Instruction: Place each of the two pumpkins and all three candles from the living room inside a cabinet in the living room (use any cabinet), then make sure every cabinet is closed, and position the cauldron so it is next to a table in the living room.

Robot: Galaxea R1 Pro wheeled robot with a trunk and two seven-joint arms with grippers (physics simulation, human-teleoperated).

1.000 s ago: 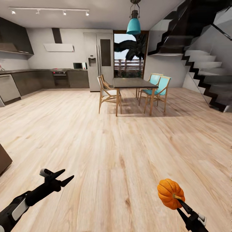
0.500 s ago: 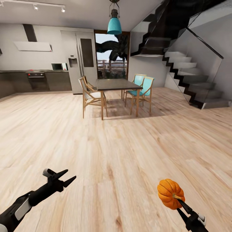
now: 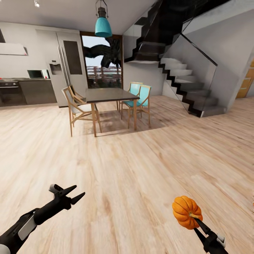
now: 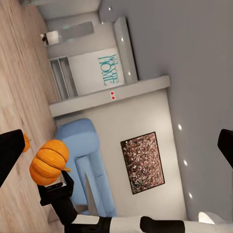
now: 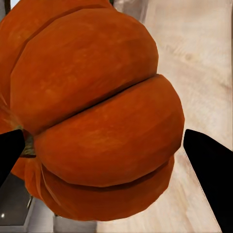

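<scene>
The right hand [image 3: 193,219] pinches a pumpkin [image 3: 186,212] low at about five o'clock in the head view, its thin black fingers pressed against the fruit near the stem. In the right wrist view the pumpkin [image 5: 92,111] sits between the two dark fingertips [image 5: 209,167], orange, smooth and deeply ribbed, with a dull sheen. The arm behind that hand is cut off by the frame edge.

The left hand [image 3: 73,194] hangs at about seven o'clock, holding nothing, its two pointed black fingers spread in a narrow fork above the floor [image 3: 141,165]. Its arm is black with a pale grey panel and also runs out of frame.

The floor is pale wood plank with visible grain. At about eleven o'clock stands a dark-topped dining counter [image 3: 107,94] on wooden legs, with a wooden chair [image 3: 76,109] on one side and two teal chairs [image 3: 139,98] on the other. A teal lamp [image 3: 103,26] hangs over it. A staircase [image 3: 183,84] of grey steps with glass panels climbs at about one o'clock. A pale fridge [image 3: 67,67] stands at about ten o'clock beside dark kitchen units that are cut by the edge.

The left wrist view takes in the held pumpkin [image 4: 48,161] from the side, a blue sofa [image 4: 82,160], and a speckled framed picture [image 4: 143,162] on a grey wall. A small orange shape [image 4: 25,142] near the frame edge is too cropped to identify.
</scene>
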